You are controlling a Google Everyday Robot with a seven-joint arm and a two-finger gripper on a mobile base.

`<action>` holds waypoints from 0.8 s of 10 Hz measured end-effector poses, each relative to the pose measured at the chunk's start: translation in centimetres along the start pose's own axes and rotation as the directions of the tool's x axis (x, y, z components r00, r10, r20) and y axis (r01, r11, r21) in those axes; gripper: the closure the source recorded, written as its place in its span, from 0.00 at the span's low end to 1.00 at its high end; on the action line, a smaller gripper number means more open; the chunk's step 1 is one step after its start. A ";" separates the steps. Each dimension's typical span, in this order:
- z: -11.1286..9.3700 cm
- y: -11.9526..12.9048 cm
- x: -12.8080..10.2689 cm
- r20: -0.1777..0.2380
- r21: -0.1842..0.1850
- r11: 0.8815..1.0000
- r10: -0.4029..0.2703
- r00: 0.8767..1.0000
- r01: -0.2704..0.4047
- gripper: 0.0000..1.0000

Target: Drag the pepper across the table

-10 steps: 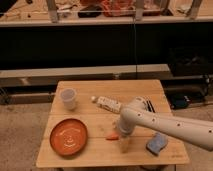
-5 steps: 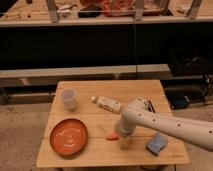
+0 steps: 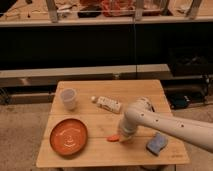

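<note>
Where gripper (image 3: 125,135) meets table (image 3: 100,152), pepper (image 3: 113,138) seemingly touches.

No writing, label, brand or number can be read anywhere in the frame, not even on the pale bottle (image 3: 109,104) lying mid-counter (image 3: 100,156). The tool (image 3: 123,137), low centre of the frame, shows no legible marking either.

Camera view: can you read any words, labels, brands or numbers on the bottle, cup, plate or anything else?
No readable text anywhere.
The bottle lying on the table: any label is too blurred to read.
The cup, plate and sponge: no writing shows.
The shelf items behind: too small to tell.
The gripper, low over the table at the pepper: no marking shows.
</note>
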 end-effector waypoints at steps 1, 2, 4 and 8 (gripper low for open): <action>-0.2 0.3 0.8 0.003 0.007 1.000 0.008 1.000 -0.008 0.93; -0.4 0.5 1.5 0.005 0.013 1.000 0.018 1.000 -0.018 0.99; -0.6 0.4 2.1 0.011 0.022 0.999 0.035 0.999 -0.035 1.00; -1.0 1.1 4.3 0.025 0.038 0.996 0.076 0.997 -0.077 1.00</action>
